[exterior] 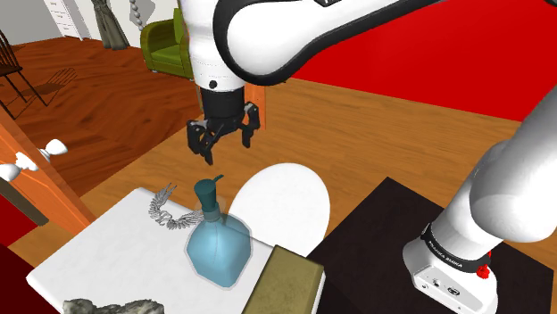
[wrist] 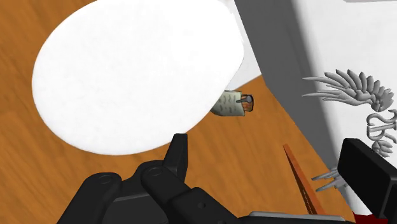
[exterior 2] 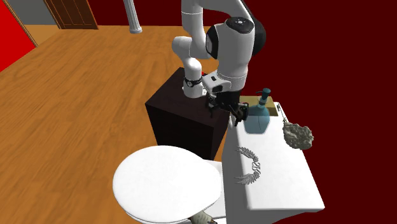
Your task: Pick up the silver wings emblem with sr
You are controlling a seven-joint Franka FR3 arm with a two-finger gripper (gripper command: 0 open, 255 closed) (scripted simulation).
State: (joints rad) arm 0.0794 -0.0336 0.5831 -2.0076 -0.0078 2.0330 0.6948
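We see the open hand [exterior: 220, 147] hanging in the air above the floor beside the bench [exterior: 107, 259], fingers well apart and holding nothing. The silver wings emblem [exterior: 170, 207] lies flat on the white top, close to the long edge that faces the white oval lid [exterior: 281, 210] and roughly midway along it. In the wrist view the emblem [wrist: 356, 95] sits off to the side of one finger rather than between the two, so we judge the hand not yet lined up over it.

The trouble we foresee starts with the emblem's shape. It looks thin and lies flat, so fingers closing on it may skid over the feathered tips and find nothing to grip. Because it rests near the edge, a glancing push could slide it off onto the wooden floor. The blue pump bottle [exterior: 217, 245] stands just beside it, toward the bench end nearer the stand. A descent that drifts that way could clip the pump and tip the bottle over.
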